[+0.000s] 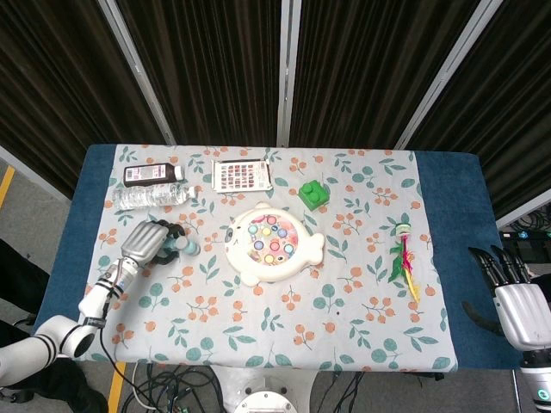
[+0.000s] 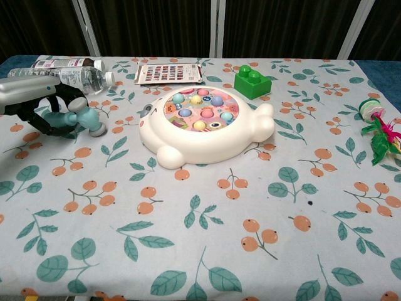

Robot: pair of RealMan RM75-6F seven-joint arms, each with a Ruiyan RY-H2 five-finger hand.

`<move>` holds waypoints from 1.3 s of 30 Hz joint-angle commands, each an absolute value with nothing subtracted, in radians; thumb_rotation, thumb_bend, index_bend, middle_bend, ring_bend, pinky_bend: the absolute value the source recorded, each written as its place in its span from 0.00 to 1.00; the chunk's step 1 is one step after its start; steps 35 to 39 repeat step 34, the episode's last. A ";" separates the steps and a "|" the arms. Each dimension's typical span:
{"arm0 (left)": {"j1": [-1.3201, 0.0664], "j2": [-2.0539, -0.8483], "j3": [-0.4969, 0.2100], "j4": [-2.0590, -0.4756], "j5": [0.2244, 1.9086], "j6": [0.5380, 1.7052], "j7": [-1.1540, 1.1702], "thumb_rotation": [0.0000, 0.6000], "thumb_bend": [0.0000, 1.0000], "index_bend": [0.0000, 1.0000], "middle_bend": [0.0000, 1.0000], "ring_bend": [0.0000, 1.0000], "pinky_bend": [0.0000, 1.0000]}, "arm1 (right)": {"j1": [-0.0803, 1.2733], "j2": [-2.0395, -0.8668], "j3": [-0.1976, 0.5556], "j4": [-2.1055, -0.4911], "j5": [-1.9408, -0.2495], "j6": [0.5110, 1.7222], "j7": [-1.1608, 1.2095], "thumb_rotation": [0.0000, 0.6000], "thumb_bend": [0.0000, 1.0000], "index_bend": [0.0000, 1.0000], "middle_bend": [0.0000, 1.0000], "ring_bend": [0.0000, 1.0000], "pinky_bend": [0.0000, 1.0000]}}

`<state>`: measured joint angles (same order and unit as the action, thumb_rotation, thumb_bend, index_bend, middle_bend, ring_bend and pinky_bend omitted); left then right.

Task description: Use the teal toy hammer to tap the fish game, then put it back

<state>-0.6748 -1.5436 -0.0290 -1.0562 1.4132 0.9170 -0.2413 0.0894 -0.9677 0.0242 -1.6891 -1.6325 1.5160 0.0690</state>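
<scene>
table (image 1: 448,215) | floral cloth (image 1: 362,301) | fish game (image 1: 274,243) | green block (image 1: 313,194)

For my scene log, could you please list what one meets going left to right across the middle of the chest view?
Left hand holding the teal toy hammer → white fish-shaped game → green and pink feathered toy.
</scene>
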 commanded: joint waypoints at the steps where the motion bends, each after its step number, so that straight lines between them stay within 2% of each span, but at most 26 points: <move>1: -0.673 -1.528 -0.034 -1.085 1.399 0.904 -0.216 1.00 0.30 0.26 0.32 0.25 0.38 | 0.089 -0.967 0.024 -1.690 -1.634 1.517 0.069 1.00 0.18 0.00 0.14 0.00 0.00; 6: -0.661 -1.508 -0.047 -1.124 1.384 0.916 -0.199 1.00 0.28 0.20 0.25 0.18 0.36 | 0.088 -0.966 0.024 -1.689 -1.636 1.519 0.070 1.00 0.18 0.00 0.14 0.00 0.00; 9: -0.646 -1.482 -0.061 -1.156 1.383 0.954 -0.208 1.00 0.28 0.15 0.20 0.13 0.30 | 0.087 -0.964 0.024 -1.690 -1.637 1.523 0.070 1.00 0.18 0.00 0.14 0.00 0.00; 13: -0.589 -1.403 -0.092 -1.228 1.388 1.089 -0.213 1.00 0.26 0.14 0.19 0.10 0.19 | 0.086 -0.954 0.026 -1.690 -1.636 1.525 0.076 1.00 0.18 0.00 0.14 0.00 0.00; 18: -0.474 -1.291 -0.109 -1.323 1.325 1.224 -0.158 1.00 0.26 0.17 0.19 0.10 0.18 | 0.095 -0.938 0.027 -1.673 -1.626 1.507 0.141 1.00 0.18 0.00 0.14 0.00 0.00; 25: -0.292 -1.215 -0.049 -1.439 1.291 1.385 -0.088 1.00 0.25 0.19 0.19 0.10 0.15 | 0.117 -0.955 0.032 -1.621 -1.632 1.488 0.208 1.00 0.18 0.00 0.15 0.00 0.00; 34: -0.132 -1.175 0.025 -1.532 1.392 1.581 -0.047 1.00 0.25 0.20 0.20 0.10 0.13 | 0.114 -0.987 0.018 -1.605 -1.665 1.506 0.210 1.00 0.18 0.00 0.15 0.00 0.00; 39: -0.132 -1.175 0.025 -1.532 1.392 1.581 -0.047 1.00 0.25 0.20 0.20 0.10 0.13 | 0.114 -0.987 0.018 -1.605 -1.665 1.506 0.210 1.00 0.18 0.00 0.15 0.00 0.00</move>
